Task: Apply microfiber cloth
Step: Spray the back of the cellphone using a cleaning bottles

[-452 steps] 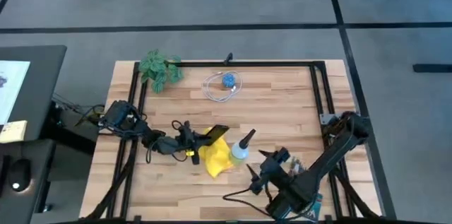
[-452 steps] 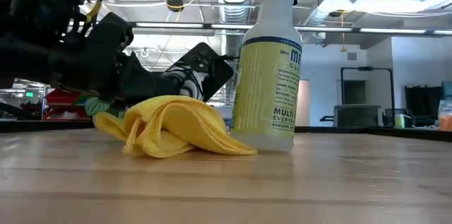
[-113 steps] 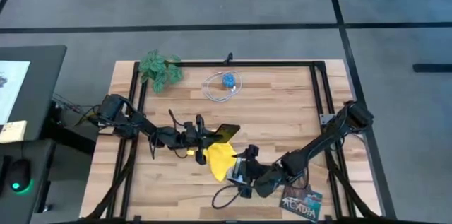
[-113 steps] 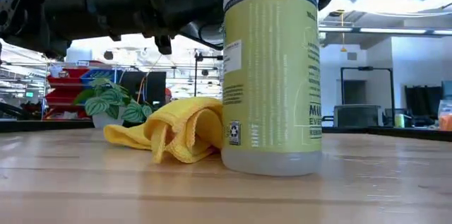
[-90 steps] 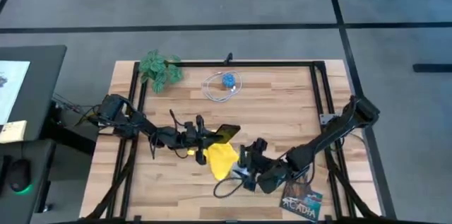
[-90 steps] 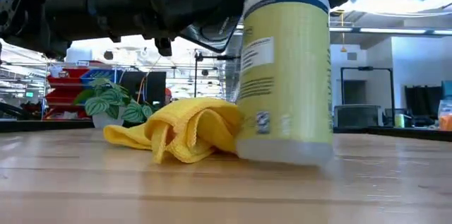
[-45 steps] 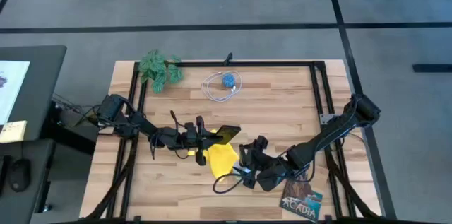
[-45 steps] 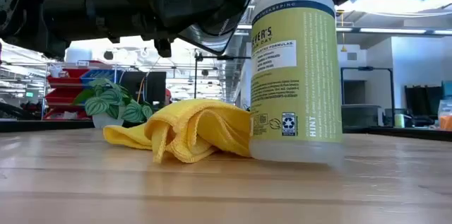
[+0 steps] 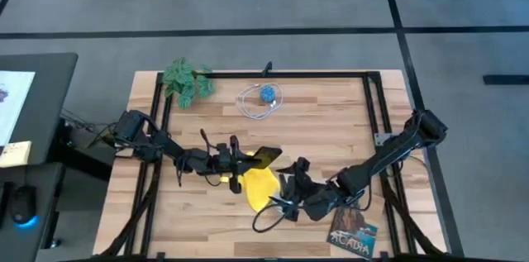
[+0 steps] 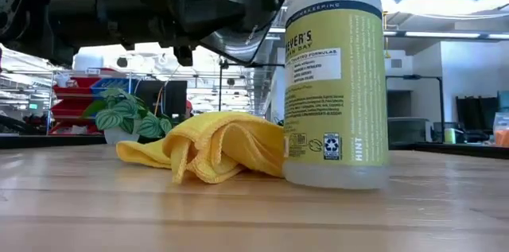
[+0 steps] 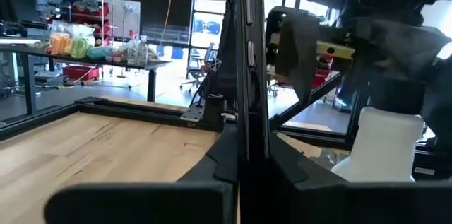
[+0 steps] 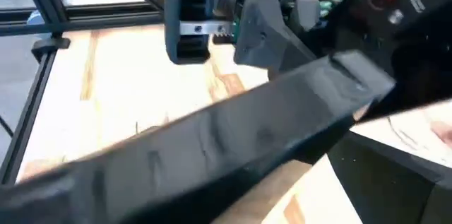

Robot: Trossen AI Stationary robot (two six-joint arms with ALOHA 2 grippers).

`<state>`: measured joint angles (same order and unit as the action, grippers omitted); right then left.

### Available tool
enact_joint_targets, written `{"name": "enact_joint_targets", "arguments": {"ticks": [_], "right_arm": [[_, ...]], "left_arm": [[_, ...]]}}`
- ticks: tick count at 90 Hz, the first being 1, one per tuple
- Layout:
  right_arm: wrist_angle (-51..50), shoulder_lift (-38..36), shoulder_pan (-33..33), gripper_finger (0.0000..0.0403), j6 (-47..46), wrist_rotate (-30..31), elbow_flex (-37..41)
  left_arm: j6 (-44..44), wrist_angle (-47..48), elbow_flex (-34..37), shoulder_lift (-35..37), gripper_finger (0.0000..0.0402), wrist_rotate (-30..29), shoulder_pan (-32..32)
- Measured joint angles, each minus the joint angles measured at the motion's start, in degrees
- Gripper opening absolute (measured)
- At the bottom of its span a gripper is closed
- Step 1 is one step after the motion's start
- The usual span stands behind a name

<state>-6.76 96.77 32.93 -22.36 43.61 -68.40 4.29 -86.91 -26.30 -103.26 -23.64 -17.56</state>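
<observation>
The yellow microfiber cloth (image 9: 258, 186) lies bunched on the wooden table (image 9: 331, 121), its folds resting on the wood (image 10: 215, 145). My left gripper (image 9: 241, 163) reaches in from the left, just beyond the cloth, and is shut on a black smartphone (image 9: 264, 156). My right gripper (image 9: 289, 192) comes from the right and sits over a yellow-labelled spray bottle (image 10: 334, 85). The bottle stands right of the cloth and touches it. In the high view the gripper hides the bottle. My left gripper pinches the smartphone's left end (image 11: 247, 132) between its two fingers, coming level from the table's left. The phone stands on edge and sticks out toward the right, above the cloth's far part. My right gripper holds the spray bottle at its white top (image 11: 381, 146) from above. Its own body hides the place of contact. The bottle stands upright with its base (image 10: 334, 179) on the table.
A potted plant (image 9: 186, 80) sits at the far left corner. A blue object on a coiled white cable (image 9: 264, 97) lies at the far middle. A dark illustrated booklet (image 9: 354, 241) is at the near right, and black frame rails (image 9: 372, 105) border the table.
The spray bottle was tilted in my right gripper a second ago. It has come upright with its base on the table, shifted a little toward the right edge, and turned about its axis so another part of the label faces the near side. The cloth has kept its place.
</observation>
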Motion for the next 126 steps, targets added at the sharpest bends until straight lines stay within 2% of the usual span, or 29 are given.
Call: {"name": "enact_joint_targets", "arguments": {"ticks": [22, 43, 59, 77, 101, 126], "right_arm": [[3.2, 0.0, 0.4, 0.0379, 2.3, -4.3, 0.0], [3.8, 0.0, 0.4, 0.0379, 2.5, -4.9, 0.0], [3.9, 0.0, 0.4, 0.0379, 2.5, -4.9, 0.0], [3.8, 0.0, 0.3, 0.037, 2.3, -4.9, 0.0], [3.8, 0.0, 0.2, 0.03, 2.2, -4.8, 0.0], [3.4, 0.0, 0.2, 0.0183, -0.6, -4.8, 0.0]], "left_arm": [[-0.3, -1.0, -0.5, 0.0, 0.0011, 4.1, -0.1], [-7.0, -0.2, -4.7, 0.2, 0.0011, 4.1, -0.2], [-9.3, 7.4, -5.6, 4.5, 0.0011, 3.6, -0.6], [-12.4, 17.4, -5.6, 11.7, 0.0011, -1.2, -3.1], [-13.4, 23.3, -5.6, 16.2, 0.0011, -3.5, -4.4], [-12.3, 24.6, -5.6, 15.9, 0.0011, -3.7, -4.4]]}}
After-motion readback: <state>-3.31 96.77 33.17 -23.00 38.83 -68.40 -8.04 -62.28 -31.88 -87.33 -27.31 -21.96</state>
